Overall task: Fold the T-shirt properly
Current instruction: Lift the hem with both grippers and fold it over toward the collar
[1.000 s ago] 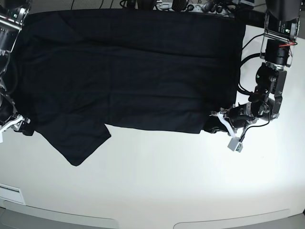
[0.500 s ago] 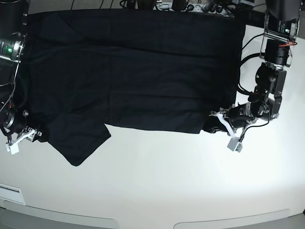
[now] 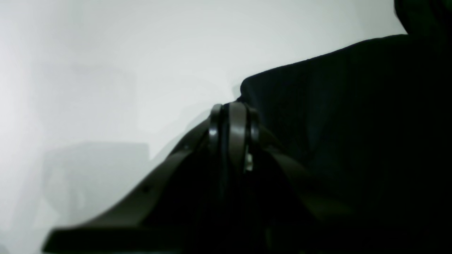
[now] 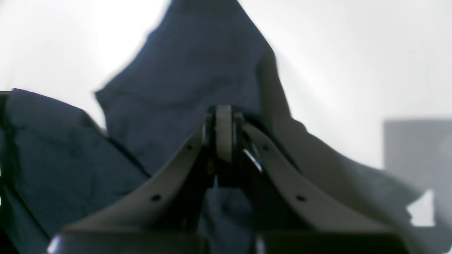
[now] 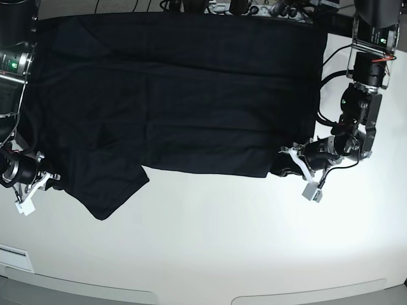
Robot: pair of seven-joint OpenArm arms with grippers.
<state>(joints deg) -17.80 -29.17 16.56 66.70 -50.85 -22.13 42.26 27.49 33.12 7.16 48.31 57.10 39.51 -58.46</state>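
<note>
The black T-shirt [image 5: 178, 95] lies spread flat across the far half of the white table [image 5: 222, 241], with one sleeve [image 5: 105, 194] sticking out toward the front. My left gripper [image 5: 287, 159] sits at the shirt's near right corner, shut on the cloth there. In the left wrist view its fingertips [image 3: 233, 120] are pressed together with the shirt [image 3: 353, 123] to their right. My right gripper [image 5: 51, 179] is at the shirt's left edge beside the sleeve. In the right wrist view it [image 4: 221, 120] is shut, with the cloth [image 4: 197, 63] bunched around it.
Cables and gear [image 5: 254, 7] line the table's far edge behind the shirt. The left arm's black links [image 5: 362, 95] stand to the right of the shirt. A white strip [image 5: 13, 257] lies at the front left corner.
My right gripper has moved down and a little rightward along the shirt's left edge, toward the sleeve. The left arm has not moved.
</note>
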